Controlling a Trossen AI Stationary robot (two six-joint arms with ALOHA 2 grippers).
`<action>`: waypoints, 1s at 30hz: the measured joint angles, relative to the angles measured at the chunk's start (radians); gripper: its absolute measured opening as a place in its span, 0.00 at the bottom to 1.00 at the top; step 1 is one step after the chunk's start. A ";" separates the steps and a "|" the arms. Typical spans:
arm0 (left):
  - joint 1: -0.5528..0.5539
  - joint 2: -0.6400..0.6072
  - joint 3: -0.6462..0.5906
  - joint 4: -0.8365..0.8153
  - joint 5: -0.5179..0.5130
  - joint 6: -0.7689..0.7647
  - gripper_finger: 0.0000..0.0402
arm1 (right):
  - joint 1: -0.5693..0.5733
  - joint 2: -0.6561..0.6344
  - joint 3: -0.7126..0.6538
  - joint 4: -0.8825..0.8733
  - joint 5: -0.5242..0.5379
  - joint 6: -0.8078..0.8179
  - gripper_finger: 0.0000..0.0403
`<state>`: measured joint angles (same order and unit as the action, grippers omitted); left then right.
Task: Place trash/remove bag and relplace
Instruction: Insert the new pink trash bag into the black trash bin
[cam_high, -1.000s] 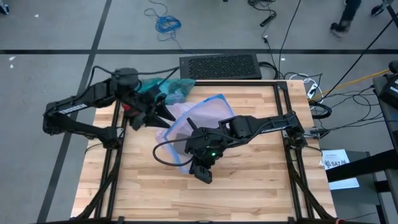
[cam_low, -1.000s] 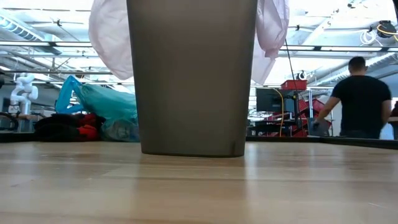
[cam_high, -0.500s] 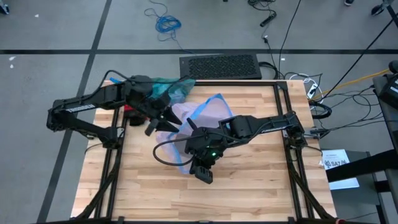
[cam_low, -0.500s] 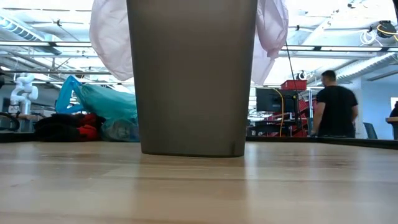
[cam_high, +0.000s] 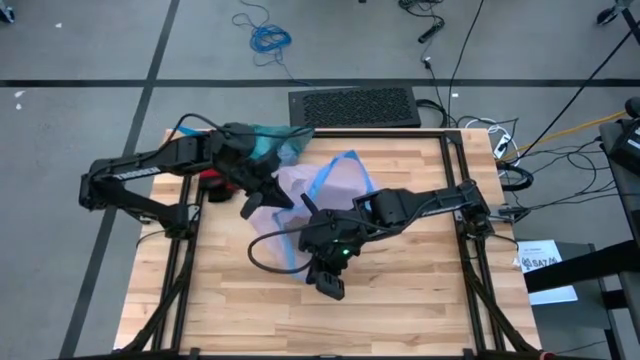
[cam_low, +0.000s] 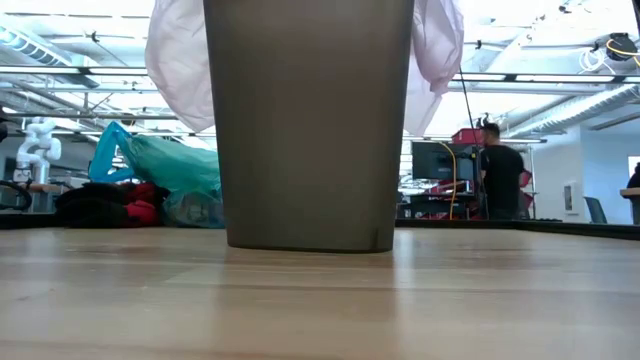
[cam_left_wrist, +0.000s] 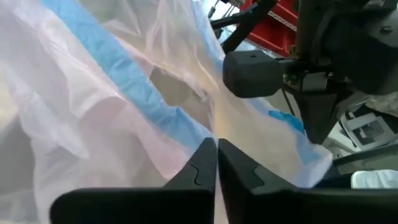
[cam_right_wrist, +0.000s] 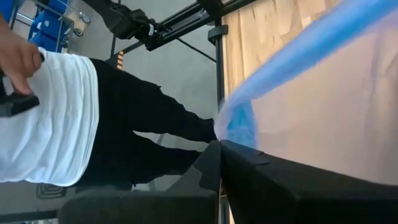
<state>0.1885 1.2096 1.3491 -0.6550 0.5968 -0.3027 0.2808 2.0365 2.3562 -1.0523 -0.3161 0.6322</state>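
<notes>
A grey bin (cam_low: 308, 120) stands on the wooden table (cam_high: 400, 300), and a pale pink translucent bag with a blue edge (cam_high: 335, 180) is draped over its rim (cam_low: 180, 60). The teal bag (cam_high: 268, 142) lies crumpled at the table's far left (cam_low: 165, 165). My left gripper (cam_high: 266, 198) is shut at the pink bag's left side. My right gripper (cam_high: 303, 215) is shut at the pink bag's near side. My left gripper pinches the pink bag's blue edge (cam_left_wrist: 186, 124) between its two fingers, coming from the table's left and slanting down. The film spreads away slack beyond the fingertips (cam_left_wrist: 205, 163). My right gripper pinches the blue edge (cam_right_wrist: 239, 124) between its two fingers, and the pink film stretches off past them.
A red and black thing (cam_low: 100, 205) lies beside the teal bag at the far left. A black mat (cam_high: 353, 106) lies on the floor beyond the table's far edge. A person (cam_right_wrist: 56, 118) stands close by the table; another (cam_low: 497, 175) walks in the room behind.
My left gripper has gone toward the table's right and near side, down to the pink bag, and has shut on its blue edge. The bag's top has drawn in narrower. The person in the room behind has walked leftward.
</notes>
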 joint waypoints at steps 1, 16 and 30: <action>0.006 -0.007 0.000 -0.001 0.000 0.004 0.02 | 0.003 0.000 0.000 0.000 0.001 0.000 0.00; 0.048 -0.041 0.251 -0.228 -0.135 0.189 0.00 | -0.038 -0.117 0.000 -0.002 0.232 -0.002 0.15; 0.048 -0.039 0.289 -0.225 -0.134 0.188 0.14 | -0.158 -0.173 0.001 -0.173 0.631 -0.378 0.53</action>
<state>0.2363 1.1706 1.6385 -0.8800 0.4632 -0.1150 0.1224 1.8637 2.3569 -1.2256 0.3150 0.2541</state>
